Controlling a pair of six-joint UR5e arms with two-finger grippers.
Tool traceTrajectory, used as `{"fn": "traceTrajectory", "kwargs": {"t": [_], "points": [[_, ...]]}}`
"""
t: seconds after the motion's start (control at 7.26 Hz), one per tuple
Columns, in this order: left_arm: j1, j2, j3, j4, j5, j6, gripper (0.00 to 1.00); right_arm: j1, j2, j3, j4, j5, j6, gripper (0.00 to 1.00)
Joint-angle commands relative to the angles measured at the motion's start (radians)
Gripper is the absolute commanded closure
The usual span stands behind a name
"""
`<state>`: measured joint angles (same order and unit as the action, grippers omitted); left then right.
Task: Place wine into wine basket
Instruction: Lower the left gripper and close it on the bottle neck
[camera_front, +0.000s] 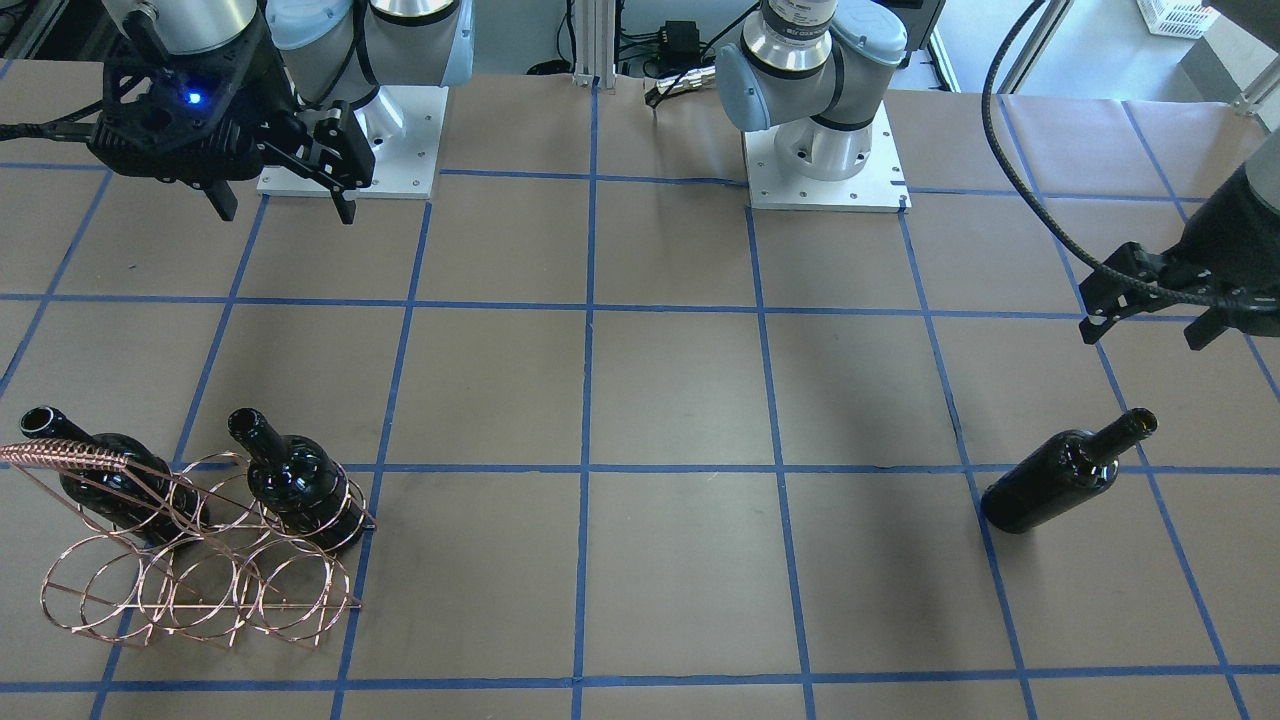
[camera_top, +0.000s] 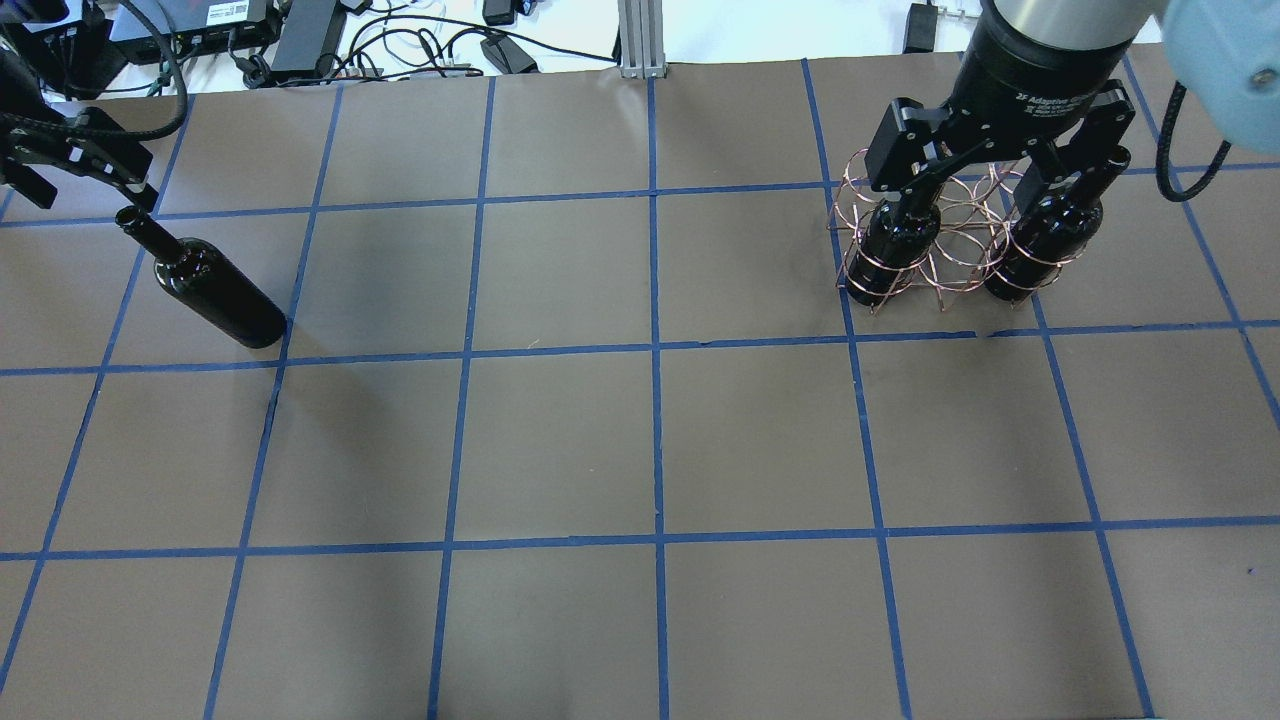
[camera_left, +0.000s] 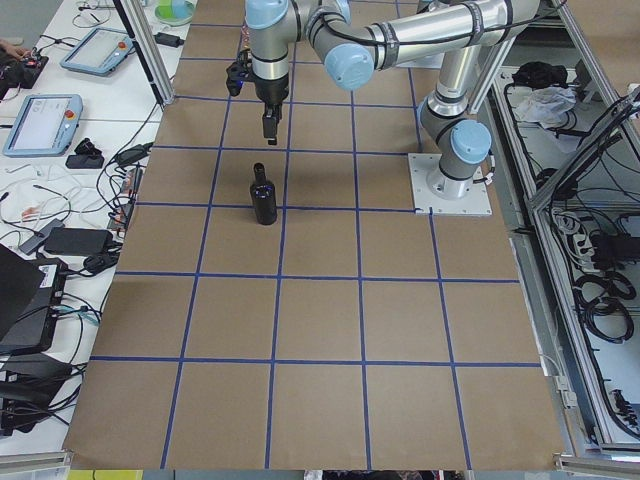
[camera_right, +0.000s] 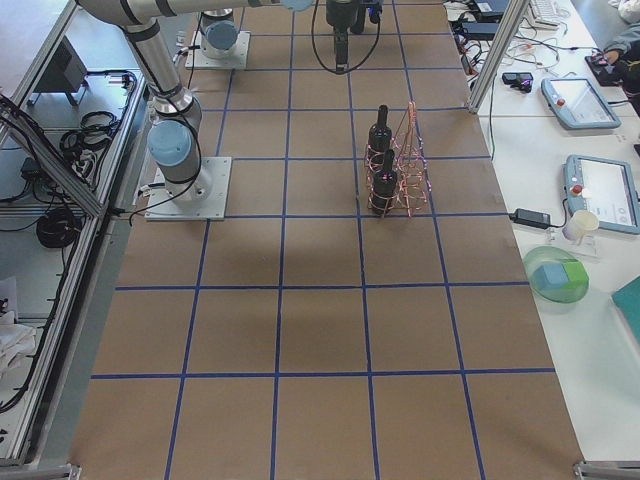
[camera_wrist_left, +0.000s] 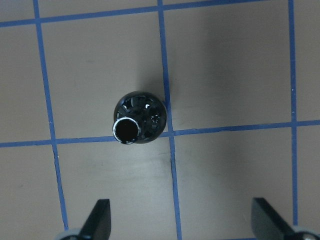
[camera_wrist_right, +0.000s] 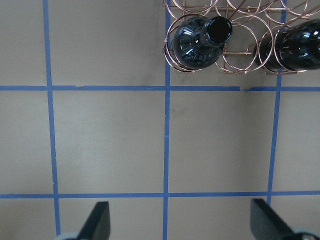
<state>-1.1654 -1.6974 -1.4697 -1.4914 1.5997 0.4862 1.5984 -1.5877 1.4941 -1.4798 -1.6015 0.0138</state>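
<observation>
- Left end effector (camera_wrist_left: 180, 219): its fingers are spread wide and pinch nothing, with bare tabletop (camera_top: 560, 440) showing between them. It hangs raised over the tabletop's left end, pointing straight down.
- Lone wine bottle (camera_top: 215, 295): this dark, glossy, unlabelled bottle stands upright on the tabletop at about 9 o'clock in the overhead view. It is outside the wine basket and well apart from it. It stands at a crossing of the blue tape lines (camera_top: 466, 353). In the left wrist view its open mouth lies at about 11 o'clock from the gap between the fingers, clear of both.
- Tabletop: brown paper marked off into squares by the blue tape lines.
- Wine basket (camera_front: 200, 585): copper wire rings in rows, resting on the tabletop at about 2 o'clock in the overhead view. Its twisted handle (camera_front: 62, 455) points upward.
- First racked bottle (camera_top: 890, 250): upright, its body ringed by the basket's wire at the left end of a row, neck pointing up.
- Second racked bottle (camera_top: 1040, 250): upright in a ring at the right end of the same row, with wire rings between the two bottles.
- Right end effector (camera_wrist_right: 180, 220): its fingers are spread wide, with bare tabletop between them. It hangs raised, apart from the basket. In the right wrist view the basket and both racked bottles lie along the top edge, from 12 to 1 o'clock.
</observation>
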Motion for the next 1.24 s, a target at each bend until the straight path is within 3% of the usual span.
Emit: {"fn": "traceTrajectory", "kwargs": {"t": [0.0,0.55,1.1], "points": [[0.018,-0.059,0.003,0.075,0.003,0.067,0.00,0.000,0.000,0.000,0.001,0.000,0.000,0.00],[0.030,-0.152,-0.012,0.133,-0.006,0.095,0.00,0.000,0.000,0.002,0.000,0.000,0.002,0.00],[0.032,-0.180,-0.018,0.135,-0.009,0.100,0.03,0.000,0.000,0.000,-0.005,0.000,0.000,0.00]]}}
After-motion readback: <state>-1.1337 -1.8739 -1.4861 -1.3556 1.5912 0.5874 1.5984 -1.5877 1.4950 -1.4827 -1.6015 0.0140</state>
